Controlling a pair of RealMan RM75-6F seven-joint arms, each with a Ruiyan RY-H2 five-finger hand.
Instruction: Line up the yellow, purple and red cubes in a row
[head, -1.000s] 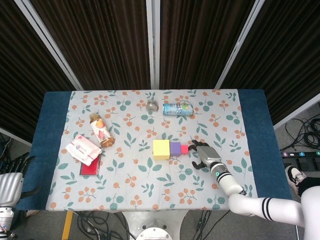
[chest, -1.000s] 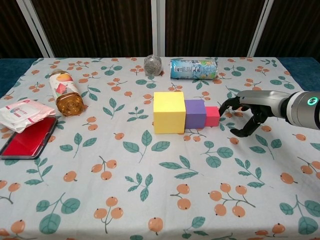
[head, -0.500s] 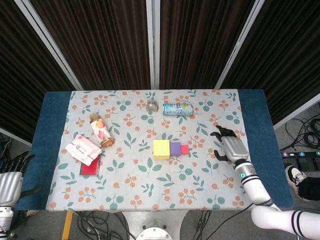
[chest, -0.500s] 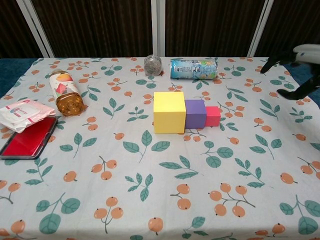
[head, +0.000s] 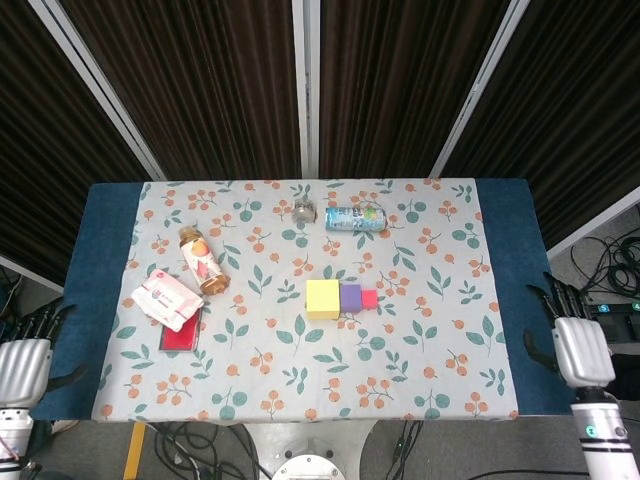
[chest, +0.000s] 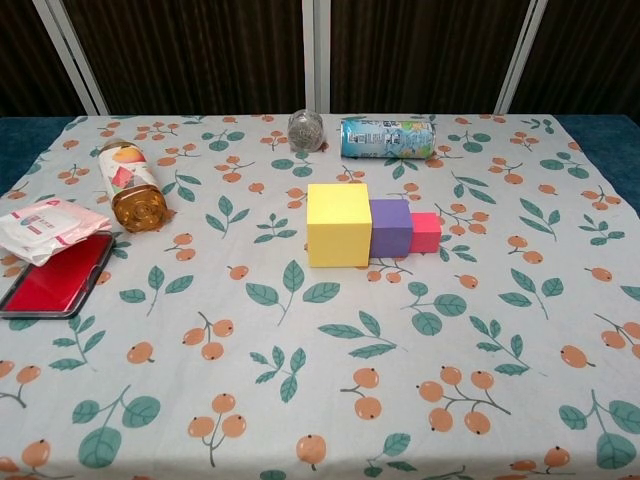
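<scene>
I see the table (head: 505, 215) with its blue cover, and on top of it the white cloth (chest: 500, 330) printed with leaves and orange berries. On my right side, the right hand (head: 581, 349) is off the table edge, over the floor; its fingers are spread and straight, and it holds nothing. The left hand (head: 22, 362) is at the opposite corner, also off the table, with fingers apart and nothing inside. Neither hand appears in the chest view.

In the middle of the cloth the three cubes make one row. The yellow cube (chest: 338, 224) is the biggest and stands on the left. The purple cube (chest: 391, 227) touches its right face. The red cube (chest: 425, 232), the smallest one, touches the right face of the purple one. Their centres are about on one line, so the fronts step back from left to right.

Behind the row, a light blue can (chest: 388, 137) lies on its side, and just to the left of it there is a small grey round thing (chest: 305, 129) that I cannot identify. At the left, a bottle with amber liquid (chest: 133, 186) lies on its side. Near the left edge a white and pink packet (chest: 48, 227) rests partly on a flat red case (chest: 57, 277).
</scene>
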